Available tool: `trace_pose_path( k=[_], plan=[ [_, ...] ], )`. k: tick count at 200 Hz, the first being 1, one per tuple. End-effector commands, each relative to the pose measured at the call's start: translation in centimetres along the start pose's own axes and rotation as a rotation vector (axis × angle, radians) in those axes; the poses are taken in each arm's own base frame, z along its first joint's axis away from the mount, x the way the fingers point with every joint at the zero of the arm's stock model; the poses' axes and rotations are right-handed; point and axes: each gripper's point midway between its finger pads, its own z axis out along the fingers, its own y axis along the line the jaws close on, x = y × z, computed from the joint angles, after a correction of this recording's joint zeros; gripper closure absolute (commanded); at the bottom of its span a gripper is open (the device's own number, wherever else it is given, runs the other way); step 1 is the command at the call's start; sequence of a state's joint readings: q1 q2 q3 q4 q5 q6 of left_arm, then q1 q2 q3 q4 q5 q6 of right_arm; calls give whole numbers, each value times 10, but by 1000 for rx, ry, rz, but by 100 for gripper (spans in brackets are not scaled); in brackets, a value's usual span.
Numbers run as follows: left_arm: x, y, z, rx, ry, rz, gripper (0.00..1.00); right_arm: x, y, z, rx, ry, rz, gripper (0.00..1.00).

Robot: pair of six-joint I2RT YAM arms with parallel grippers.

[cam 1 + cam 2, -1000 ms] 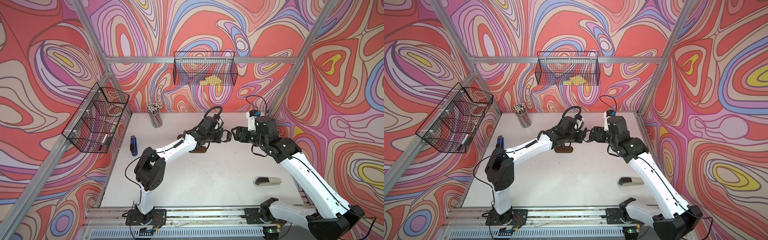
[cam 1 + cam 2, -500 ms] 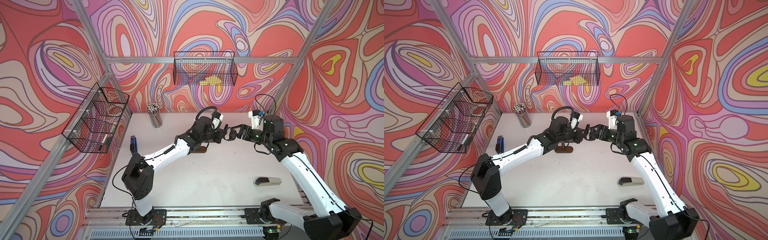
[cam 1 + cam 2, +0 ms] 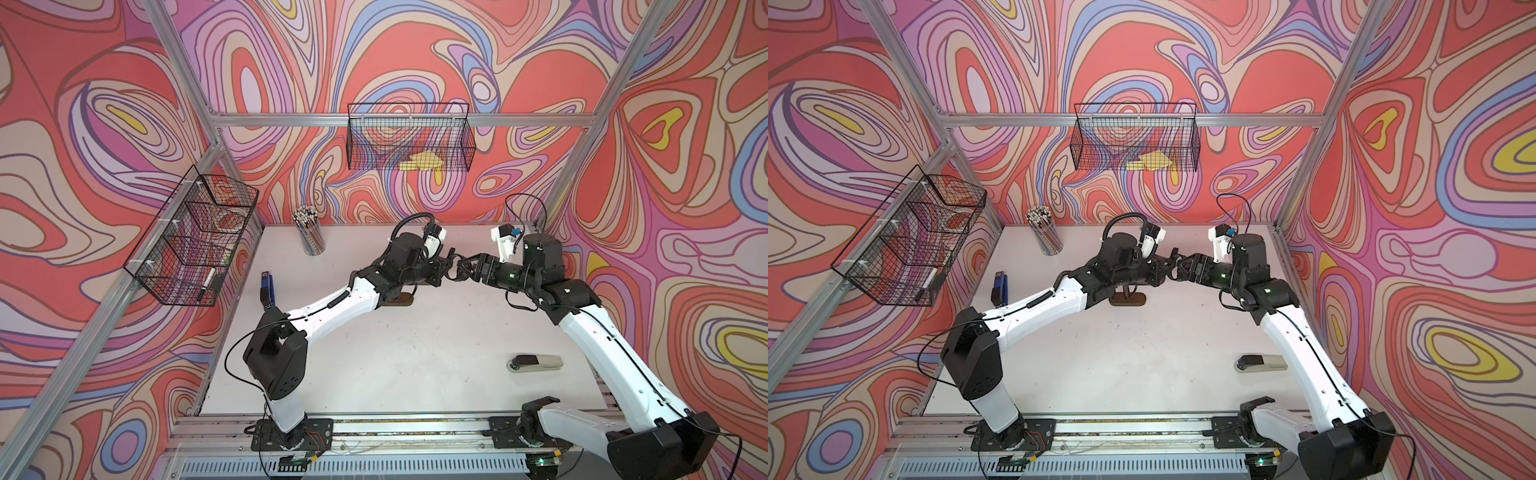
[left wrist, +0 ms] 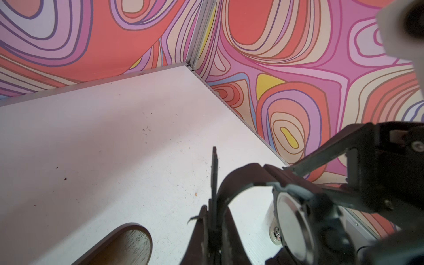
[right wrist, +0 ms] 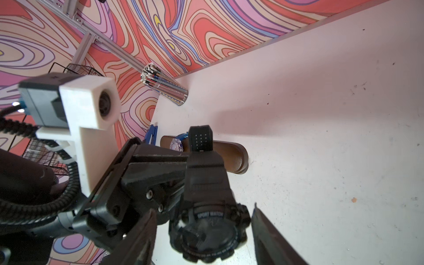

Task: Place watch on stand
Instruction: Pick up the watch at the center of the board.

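Observation:
A black sport watch (image 5: 206, 229) hangs in the air between my two grippers, well above the table. My left gripper (image 4: 213, 206) is shut on the watch's strap (image 4: 238, 176). The metal case back (image 4: 291, 224) faces its camera. My right gripper (image 5: 204, 210) is open and straddles the watch case, with a gap on each side. In both top views the grippers meet tip to tip at the watch (image 3: 457, 270) (image 3: 1177, 266). The dark brown stand (image 5: 229, 153) stands on the table below the left arm. Its base (image 3: 1127, 298) shows, and so does one end of its top bar (image 4: 128, 245).
A blue object with a clear face (image 5: 176, 143) rests on the stand's bar. A pencil cup (image 3: 309, 235) stands at the back. A blue stapler (image 3: 266, 286) lies at the left and a grey stapler (image 3: 534, 363) at the front right. Wire baskets (image 3: 195, 241) (image 3: 411, 141) hang on the walls.
My right gripper has swung round to face the left one and come in around the watch case, its jaws narrowing. The left arm's elbow has shifted while it keeps hold of the strap.

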State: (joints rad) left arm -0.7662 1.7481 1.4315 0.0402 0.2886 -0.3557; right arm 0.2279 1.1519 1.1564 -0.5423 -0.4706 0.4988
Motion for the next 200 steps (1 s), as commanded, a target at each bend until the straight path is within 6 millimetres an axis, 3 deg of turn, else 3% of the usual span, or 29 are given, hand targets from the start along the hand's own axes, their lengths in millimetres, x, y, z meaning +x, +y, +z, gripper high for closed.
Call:
trace_pose_path(
  k=[1, 107, 200],
  plan=[
    [-27, -5, -16, -2, -62, 33, 100, 3, -2, 2, -7, 16, 1, 36],
    [-32, -1, -18, -9, -69, 28, 100, 12, -12, 15, 0, 48, 9, 32],
    [-29, 0, -15, -7, -65, 20, 100, 7, -3, 23, -73, 42, 13, 36]
  ],
)
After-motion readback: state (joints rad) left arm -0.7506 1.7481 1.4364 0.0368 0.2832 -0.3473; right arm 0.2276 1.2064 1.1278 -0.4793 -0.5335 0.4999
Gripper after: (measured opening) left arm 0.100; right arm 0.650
